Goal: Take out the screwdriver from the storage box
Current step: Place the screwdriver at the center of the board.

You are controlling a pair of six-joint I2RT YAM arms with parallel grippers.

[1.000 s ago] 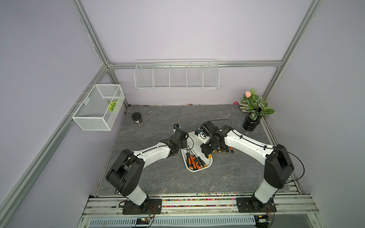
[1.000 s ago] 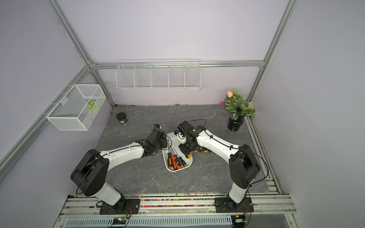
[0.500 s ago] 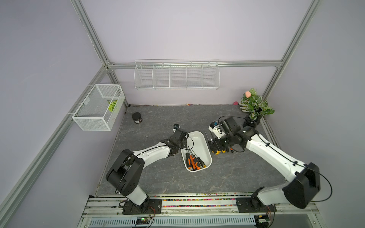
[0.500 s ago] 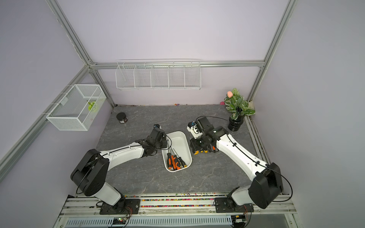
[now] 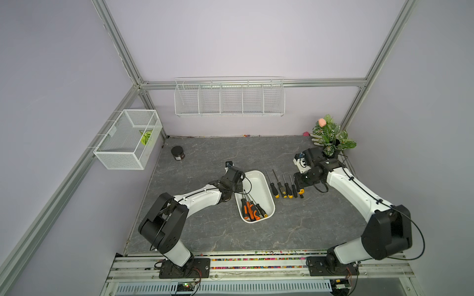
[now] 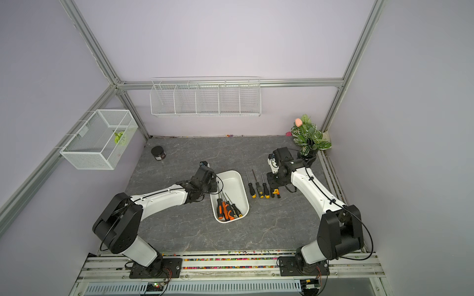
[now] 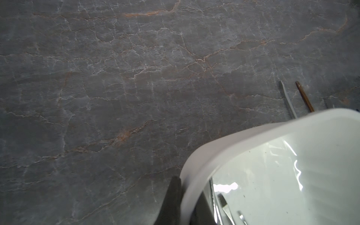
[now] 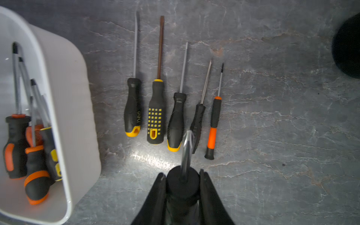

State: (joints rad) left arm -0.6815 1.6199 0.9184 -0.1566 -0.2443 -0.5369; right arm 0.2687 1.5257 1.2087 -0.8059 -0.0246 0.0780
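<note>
The white storage box lies mid-table with several orange-and-black screwdrivers piled at its near end. My left gripper is shut on the box's left rim, one finger outside the wall and one inside. My right gripper is shut on the black handle of a screwdriver whose shaft points away from the jaws. It hangs right of the box, above the right end of a row of several screwdrivers lying on the table.
A potted plant stands at the back right, close behind the right arm; its dark pot shows in the right wrist view. A black jar sits back left. A wire basket and a wire rack hang on the walls.
My right arm has swung from over the box out to the right with the screwdriver in its jaws, and now hangs over the row on the table. The left arm has not moved.
</note>
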